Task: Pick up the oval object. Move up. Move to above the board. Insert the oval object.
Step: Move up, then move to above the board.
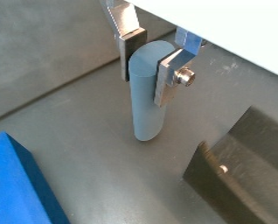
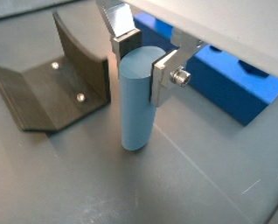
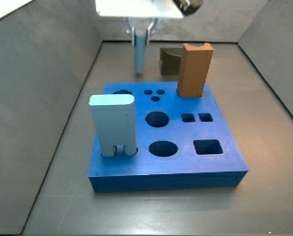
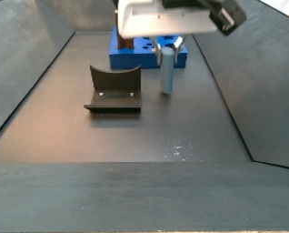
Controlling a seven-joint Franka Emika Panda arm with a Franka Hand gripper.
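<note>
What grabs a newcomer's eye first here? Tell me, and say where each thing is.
The gripper, shut on the upright light-blue oval object, which hangs above the grey floor beside the dark fixture. Next, the bright-blue board in the foreground of a side view, bearing a pale rectangular block and, at its far edge, an orange-brown block.

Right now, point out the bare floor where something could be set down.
Bare floor stretches wide in front of the fixture. A narrow strip runs beside the board. It is crowded at the far end, where the gripper holds the oval object beside the fixture.
</note>
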